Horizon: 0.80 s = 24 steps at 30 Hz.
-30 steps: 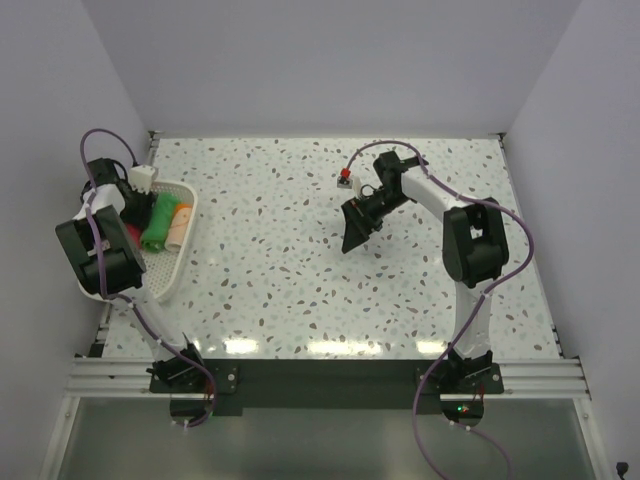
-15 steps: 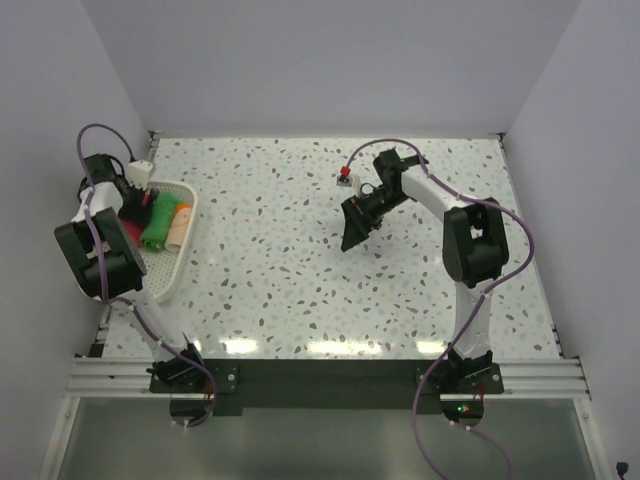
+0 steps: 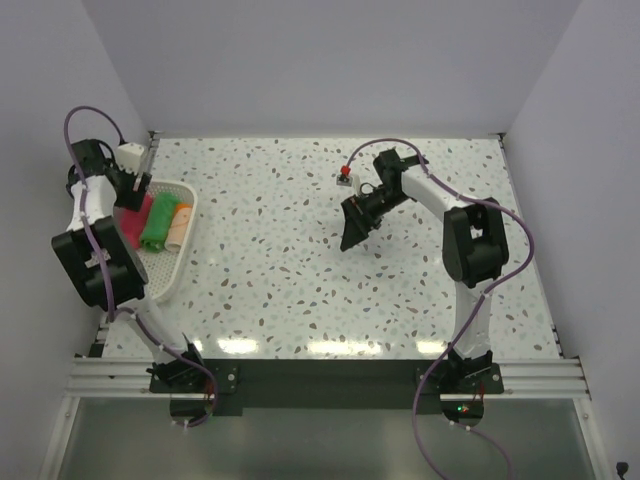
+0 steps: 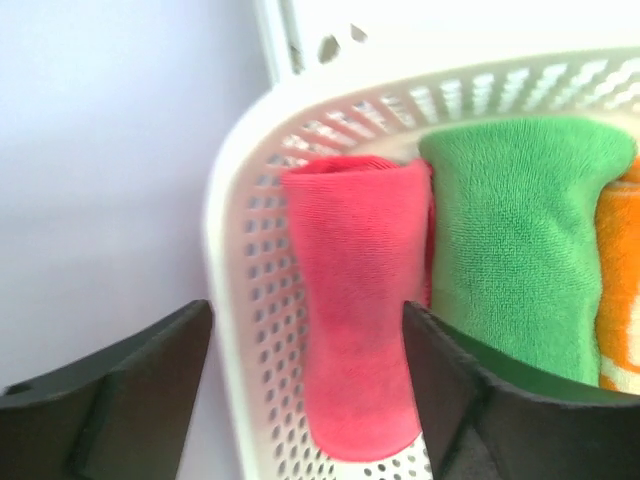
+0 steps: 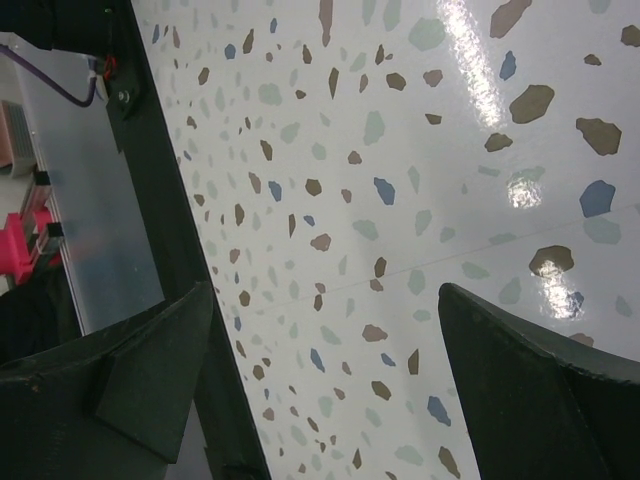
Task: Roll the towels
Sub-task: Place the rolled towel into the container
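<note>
A speckled table [image 3: 300, 260] between pale walls is shown from above, with a white plastic mesh basket [image 3: 172, 272] beneath the left gripper [image 3: 130, 187]. At the left wrist, spread fingers [image 4: 140, 385] are seen framing a rolled pink-red cloth towel [image 4: 355, 300]. A bright green towel [image 4: 520, 250] and a pale orange towel [image 4: 622, 280] are packed beside it, past one finger. At the right wrist, the right gripper [image 5: 320, 390] is held wide apart above the table, gripping nothing.

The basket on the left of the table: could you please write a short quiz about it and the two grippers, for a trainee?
1. True or false: in the basket, the green towel lies between the pink-red towel and the orange towel.
2. The left gripper, open, is nearest which towel? A green; B pink-red; C orange.
3. What does the right gripper hold?
Key: 1 true; 2 B; 3 nothing, it is open over bare table.
</note>
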Each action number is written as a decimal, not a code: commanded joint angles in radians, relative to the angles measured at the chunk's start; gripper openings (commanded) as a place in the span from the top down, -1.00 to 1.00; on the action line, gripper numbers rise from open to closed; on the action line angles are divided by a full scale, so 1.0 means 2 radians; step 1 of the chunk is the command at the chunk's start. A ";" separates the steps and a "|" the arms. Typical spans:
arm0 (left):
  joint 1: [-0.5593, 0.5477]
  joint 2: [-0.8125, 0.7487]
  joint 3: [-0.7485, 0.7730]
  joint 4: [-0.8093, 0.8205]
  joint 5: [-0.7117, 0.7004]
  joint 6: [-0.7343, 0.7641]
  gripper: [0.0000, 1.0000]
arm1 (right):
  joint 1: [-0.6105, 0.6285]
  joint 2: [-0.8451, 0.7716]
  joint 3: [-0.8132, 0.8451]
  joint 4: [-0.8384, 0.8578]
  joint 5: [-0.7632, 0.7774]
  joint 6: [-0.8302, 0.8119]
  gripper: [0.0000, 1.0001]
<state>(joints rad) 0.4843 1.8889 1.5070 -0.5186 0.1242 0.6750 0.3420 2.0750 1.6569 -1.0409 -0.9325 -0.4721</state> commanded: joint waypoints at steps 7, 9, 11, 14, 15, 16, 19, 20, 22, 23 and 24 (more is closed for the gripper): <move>-0.010 -0.095 0.061 -0.037 0.060 -0.005 -1.00 | 0.002 -0.013 0.029 0.005 -0.005 0.011 -0.97; -0.032 -0.109 0.068 -0.052 0.065 -0.020 -1.00 | 0.001 -0.024 0.028 0.013 0.010 0.023 -0.97; -0.056 -0.121 0.063 -0.055 0.062 -0.034 -1.00 | 0.001 -0.035 0.024 0.031 0.037 0.035 -0.97; -0.111 -0.153 0.043 -0.037 0.060 -0.057 -1.00 | 0.001 -0.064 0.009 0.064 0.084 0.062 -0.97; -0.135 -0.166 0.030 -0.031 0.069 -0.064 -1.00 | 0.000 -0.073 0.003 0.073 0.118 0.073 -0.97; -0.149 -0.170 0.025 -0.029 0.081 -0.071 -1.00 | -0.004 -0.091 -0.012 0.093 0.134 0.080 -0.97; -0.211 -0.177 -0.001 -0.015 0.081 -0.096 -1.00 | -0.021 -0.119 -0.047 0.132 0.179 0.107 -0.97; -0.228 -0.179 -0.022 -0.009 0.078 -0.107 -1.00 | -0.025 -0.135 -0.055 0.141 0.188 0.115 -0.97; -0.275 -0.181 -0.047 0.017 0.066 -0.119 -1.00 | -0.038 -0.151 -0.080 0.161 0.221 0.130 -0.97; -0.288 -0.181 -0.071 0.026 0.059 -0.132 -1.00 | -0.041 -0.167 -0.089 0.167 0.234 0.132 -0.97; -0.310 -0.180 -0.083 0.043 0.055 -0.137 -1.00 | -0.042 -0.174 -0.106 0.172 0.247 0.131 -0.97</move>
<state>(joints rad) -0.0635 1.5349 1.4220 -0.5087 0.2562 0.4858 0.2844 1.7977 1.5009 -0.7906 -0.5774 -0.2668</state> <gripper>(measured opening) 0.997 0.986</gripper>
